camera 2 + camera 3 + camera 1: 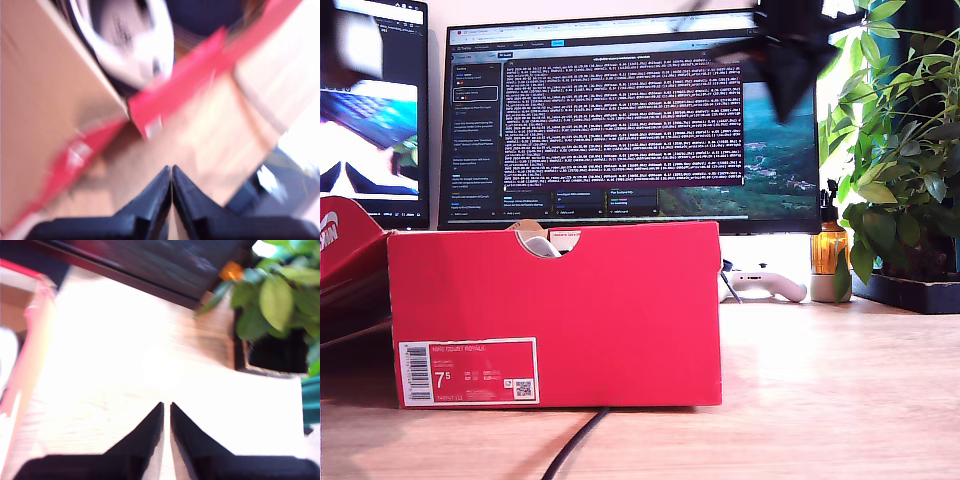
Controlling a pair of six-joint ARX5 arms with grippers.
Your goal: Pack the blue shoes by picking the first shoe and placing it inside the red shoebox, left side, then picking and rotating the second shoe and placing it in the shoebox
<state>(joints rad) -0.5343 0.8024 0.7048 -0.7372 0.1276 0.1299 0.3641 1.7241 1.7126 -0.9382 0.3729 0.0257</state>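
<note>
Shoes of the pair sit inside the red shoebox (175, 85), and only scraps of them show: beyond my first pincer (172, 172), whose two dark fingers are pressed together with nothing between them, a white shoe sole (125, 35) and a patch of navy upper (200, 15) lie behind the box's red edge. That view is badly blurred, so how the shoes are turned cannot be told. Nearer the first pincer than the red edge is brown cardboard, and a pale brown flap rises beside the sole.

My second pincer (166, 410) is also closed and empty, its fingertips almost touching over bare, brightly lit bench (150, 365). Off to one side of it runs the shoebox's red wall; ahead of it stands the dark lower edge of a monitor (150, 260), and ahead to the other side a leafy potted plant (280, 295) with an orange bottle cap (230, 271) showing beside it.

From the exterior view, the red shoebox (555, 315) stands on the bench (840, 390) with its white 7.5 label (468, 371) facing the camera, and a bit of white sole (542, 243) shows through the half-round notch. A red lid (345, 250) leans at the exterior view's left, a white game controller (765, 285) lies past the box, and a black cable (575, 448) runs toward the camera. Blurred dark arm parts (790, 50) hang near the upper edge.
</note>
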